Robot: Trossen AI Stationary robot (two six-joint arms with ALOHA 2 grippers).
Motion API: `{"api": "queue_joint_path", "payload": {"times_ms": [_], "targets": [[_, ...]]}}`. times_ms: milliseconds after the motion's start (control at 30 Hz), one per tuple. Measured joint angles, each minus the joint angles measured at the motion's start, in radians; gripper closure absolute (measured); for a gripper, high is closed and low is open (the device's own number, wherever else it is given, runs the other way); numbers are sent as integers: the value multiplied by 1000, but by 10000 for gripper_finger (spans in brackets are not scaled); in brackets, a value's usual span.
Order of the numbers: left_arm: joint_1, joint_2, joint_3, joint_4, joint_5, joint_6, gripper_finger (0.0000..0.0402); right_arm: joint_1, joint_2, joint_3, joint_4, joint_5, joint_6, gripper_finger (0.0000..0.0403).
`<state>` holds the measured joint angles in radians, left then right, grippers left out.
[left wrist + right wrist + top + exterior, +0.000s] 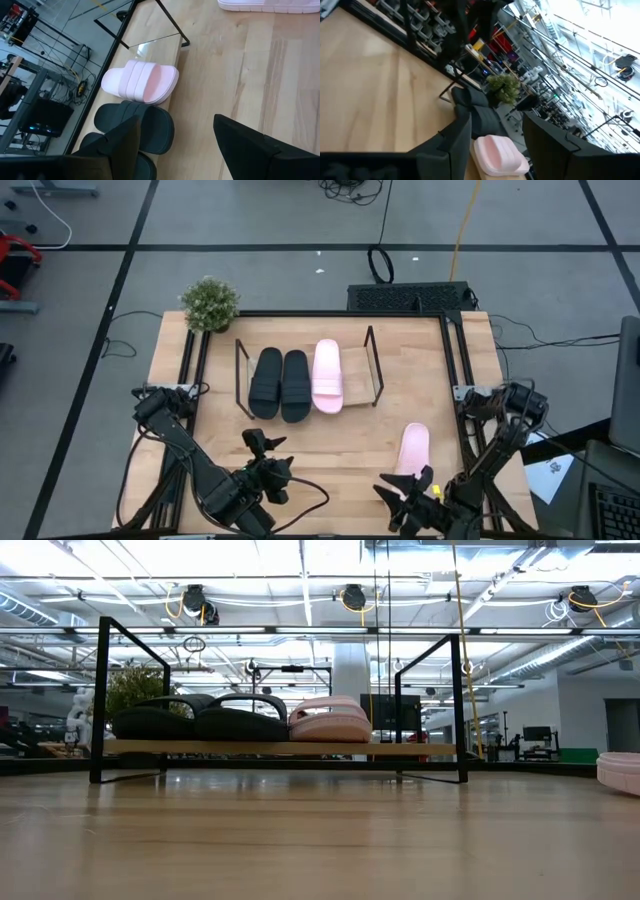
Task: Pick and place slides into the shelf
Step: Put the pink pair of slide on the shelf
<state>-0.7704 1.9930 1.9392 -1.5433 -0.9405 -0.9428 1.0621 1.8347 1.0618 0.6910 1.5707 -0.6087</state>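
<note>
The wire shelf (355,388) stands toward the far middle of the table. On its wooden base rest two black slides (280,383) and one pink slide (327,376), side by side on their soles; the low view shows them in a row (240,722). The second pink slide (413,448) lies flat on the table near the right side, seen at the low view's edge (620,772). My left gripper (268,455) hovers open near the table's near edge, facing the shelf (175,120). My right gripper (405,483) is open, just near of the loose pink slide (497,117).
A small potted plant (210,302) sits at the table's far left corner. Black rails (455,370) run along the left and right sides of the table. Bare wood lies between the shelf and the two grippers. The shelf has room right of the pink slide.
</note>
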Motion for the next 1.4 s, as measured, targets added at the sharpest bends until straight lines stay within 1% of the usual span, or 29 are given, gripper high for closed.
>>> {"api": "queue_joint_path", "payload": {"times_ms": [167,333,500,700,833,900,967,1100,1167,1233,1400], "targets": [[0,0,0,0,0,0,147,36,28,0,2,0,36,234],[9,0,0,0,0,2,147,81,61,0,2,0,105,234],[25,0,0,1,0,3,147,102,69,0,1,0,155,234],[40,0,0,3,0,5,147,103,69,0,2,0,137,234],[44,0,0,3,0,5,147,83,68,0,42,0,78,234],[43,0,0,3,0,5,147,68,68,0,83,0,14,234],[43,0,0,3,0,5,147,52,68,0,138,0,-79,234],[43,0,0,3,0,8,147,12,65,0,291,0,-314,234],[43,0,0,3,0,17,147,-11,43,0,371,0,-397,234],[43,0,0,3,0,20,147,-30,-17,-15,384,-1,-389,234],[43,0,0,2,0,22,147,-54,-214,-123,401,1,-221,234]]}}
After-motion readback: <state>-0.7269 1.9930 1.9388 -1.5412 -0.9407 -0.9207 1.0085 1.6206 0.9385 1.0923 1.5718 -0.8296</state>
